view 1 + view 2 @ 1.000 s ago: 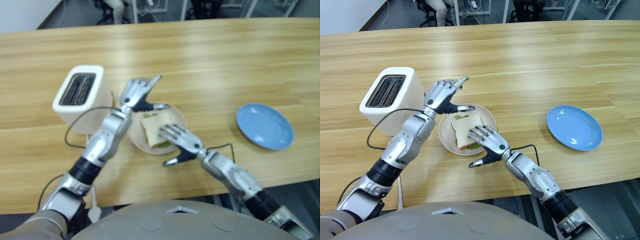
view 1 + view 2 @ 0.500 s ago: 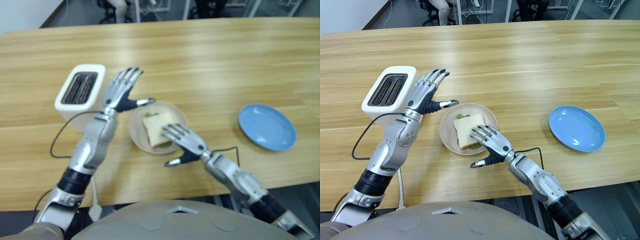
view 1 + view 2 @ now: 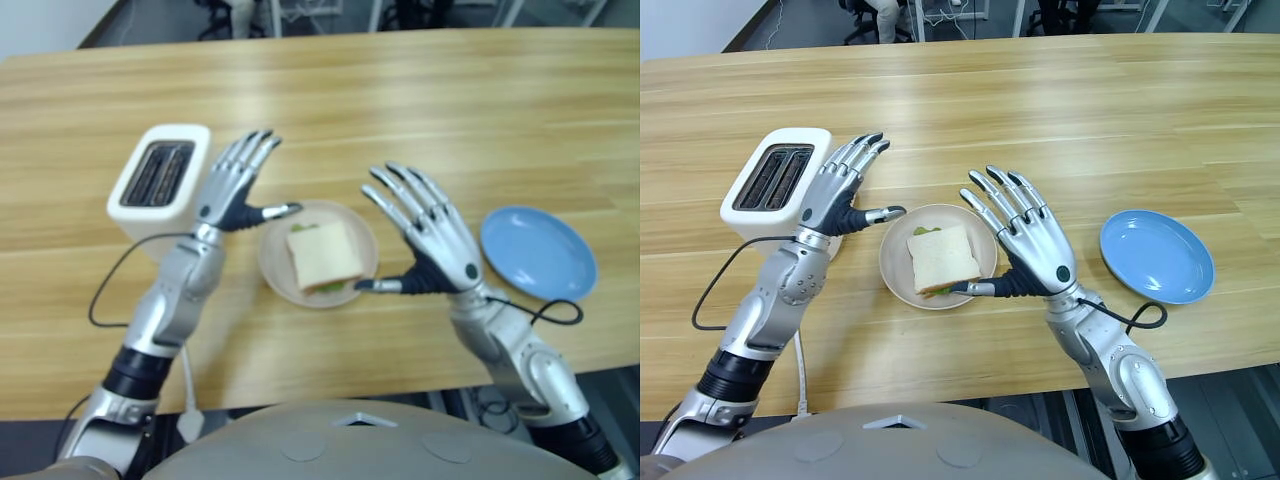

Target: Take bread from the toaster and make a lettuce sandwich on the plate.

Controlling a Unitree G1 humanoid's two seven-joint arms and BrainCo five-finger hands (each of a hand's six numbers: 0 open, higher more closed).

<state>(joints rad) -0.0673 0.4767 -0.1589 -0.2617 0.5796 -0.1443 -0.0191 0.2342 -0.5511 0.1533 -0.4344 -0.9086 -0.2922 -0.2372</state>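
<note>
1. Beige round plate (image 3: 272,264), left eye view, holds a square white-bread sandwich (image 3: 325,255) edged with green lettuce, between the left hand (image 3: 235,185) and right hand (image 3: 430,235), both spread wide and empty. It looks assembled; lift both hands clear without brushing the soft top slice.
2. White boxy toaster (image 3: 775,180), right eye view, sits just outside the left hand; a glossy blue plate (image 3: 1155,255) lies beyond the right hand on the grained wooden table (image 3: 1040,100).

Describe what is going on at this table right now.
A humanoid robot is making a sandwich, which lies assembled on the beige plate, with lettuce showing under the top slice. Neither robot hand holds anything. The left robot hand is open between the toaster and the plate, and the right robot hand is open on the plate's other side. A blue plate sits further right.
</note>
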